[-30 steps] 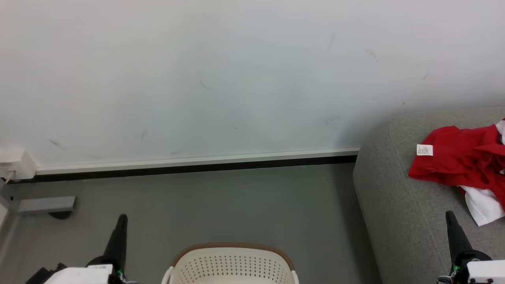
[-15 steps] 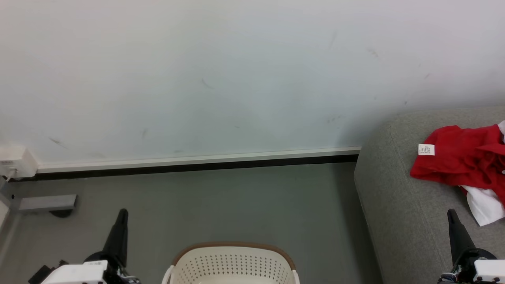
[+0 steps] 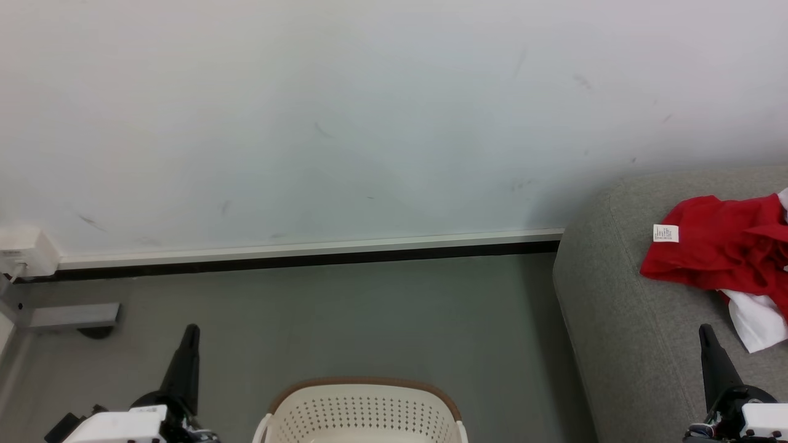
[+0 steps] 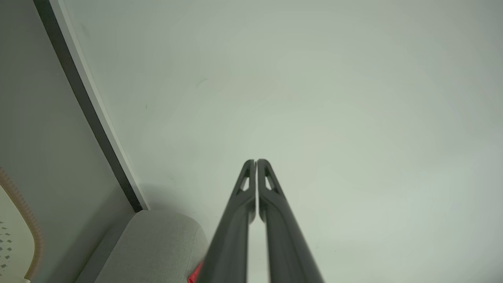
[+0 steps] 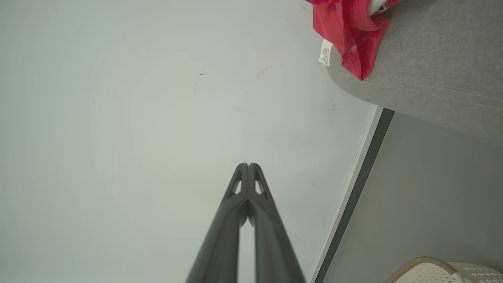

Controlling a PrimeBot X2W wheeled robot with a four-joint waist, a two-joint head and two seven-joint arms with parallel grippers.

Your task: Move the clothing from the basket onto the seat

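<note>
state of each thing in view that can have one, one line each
clothing, crumpled, lying on the seat, label face up
seat, bears the clothing near its end
basket, upright on the floor, no clothing in the part that shows
left tool, shut, empty, in the air
right tool, shut, empty, clear of the clothing

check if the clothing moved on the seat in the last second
No: the clothing lies where it did, its white label equally far from the seat's rounded end.
</note>
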